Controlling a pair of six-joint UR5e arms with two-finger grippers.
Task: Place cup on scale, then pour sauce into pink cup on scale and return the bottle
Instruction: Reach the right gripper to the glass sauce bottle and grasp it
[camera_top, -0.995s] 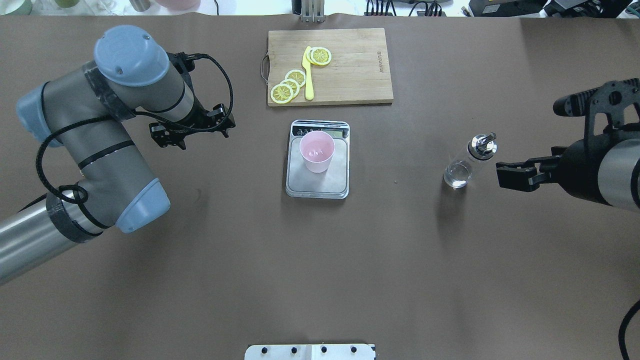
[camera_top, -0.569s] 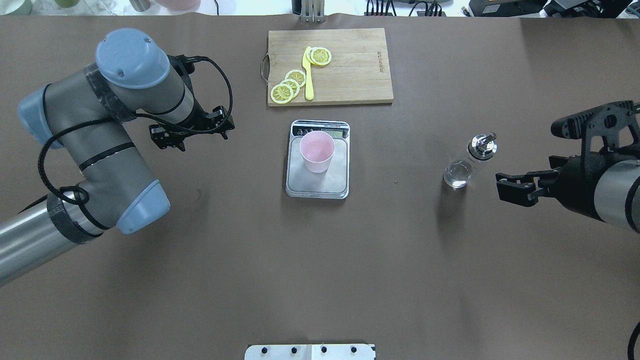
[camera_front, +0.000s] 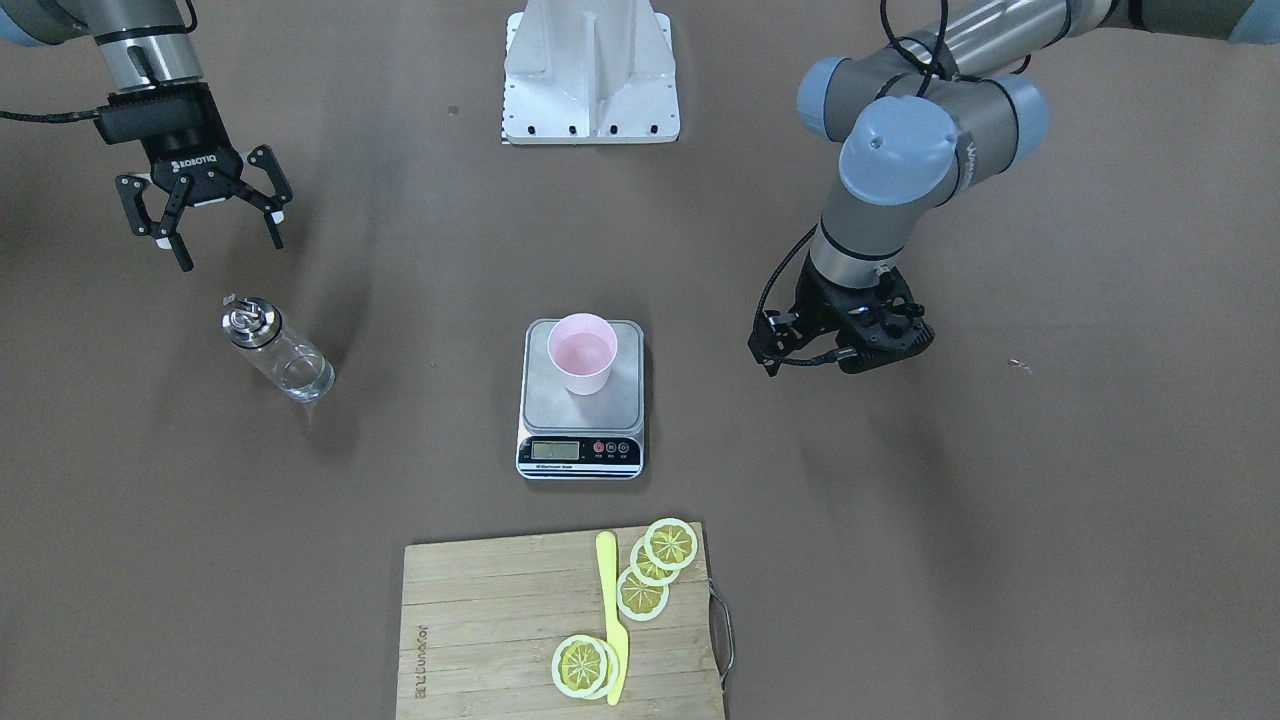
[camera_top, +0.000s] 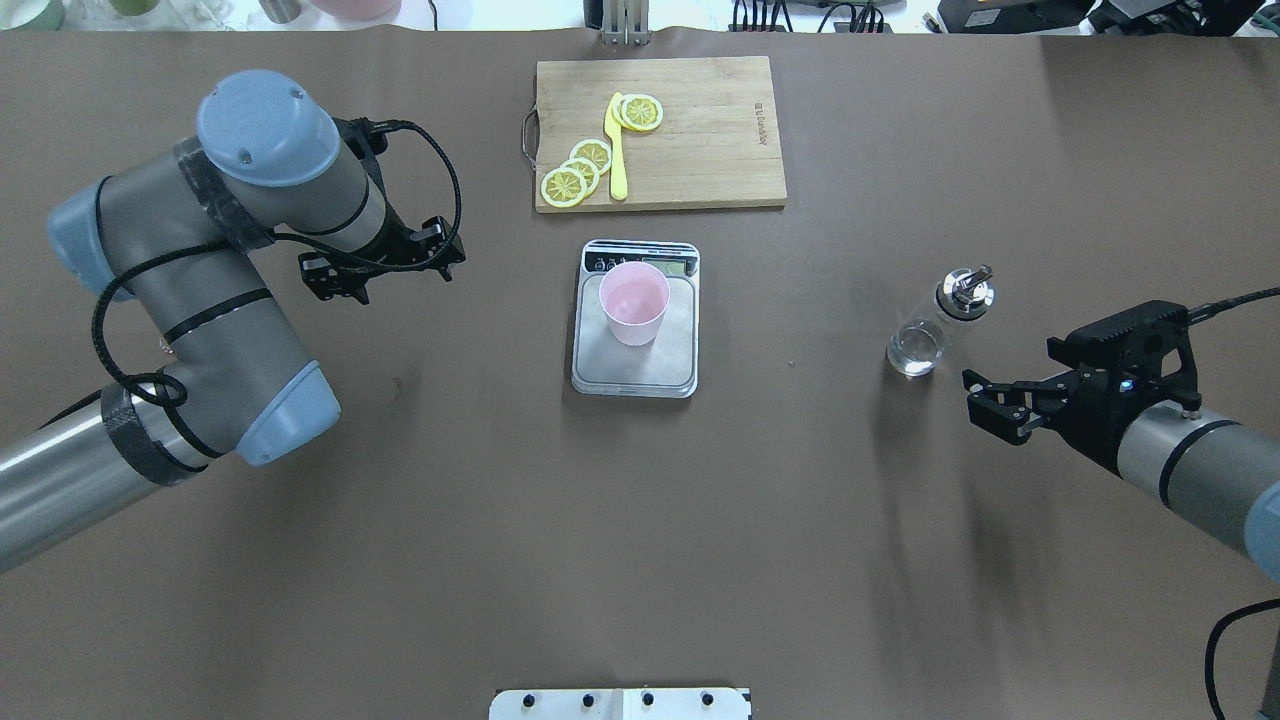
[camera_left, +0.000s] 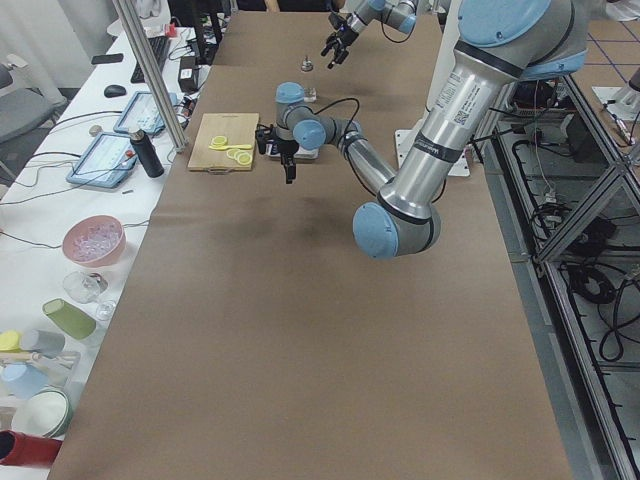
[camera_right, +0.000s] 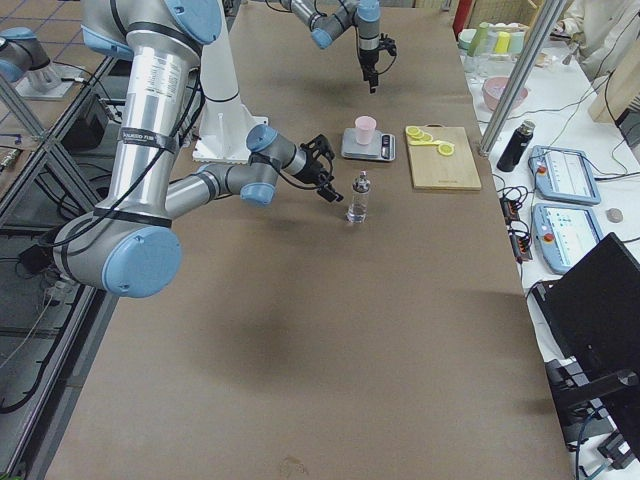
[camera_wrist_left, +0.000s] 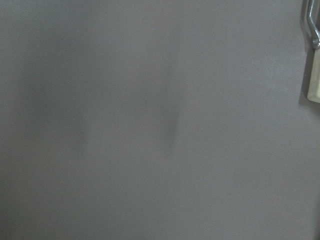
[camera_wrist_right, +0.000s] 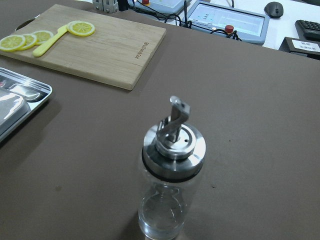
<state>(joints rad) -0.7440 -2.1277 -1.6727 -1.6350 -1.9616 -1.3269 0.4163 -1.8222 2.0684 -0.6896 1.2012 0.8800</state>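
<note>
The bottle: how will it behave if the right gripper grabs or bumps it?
Likely tippy: the bottle is tall and narrow, with a heavy-looking metal cap on top and little liquid low down. Its smooth clear glass is probably slippery and breakable. Being round, it may roll if knocked over.

Wooden cutting board (camera_top: 690, 130) with lemon slices (camera_top: 578, 170) and yellow knife (camera_top: 616, 150) on brown table (camera_top: 640, 520).

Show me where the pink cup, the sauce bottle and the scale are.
pink cup (camera_top: 634, 298): overhead view, inside its open mouth.
sauce bottle (camera_wrist_right: 190, 146): right wrist view, on its metal cap.
scale (camera_front: 555, 450): front-facing view, on its LCD display.
</note>
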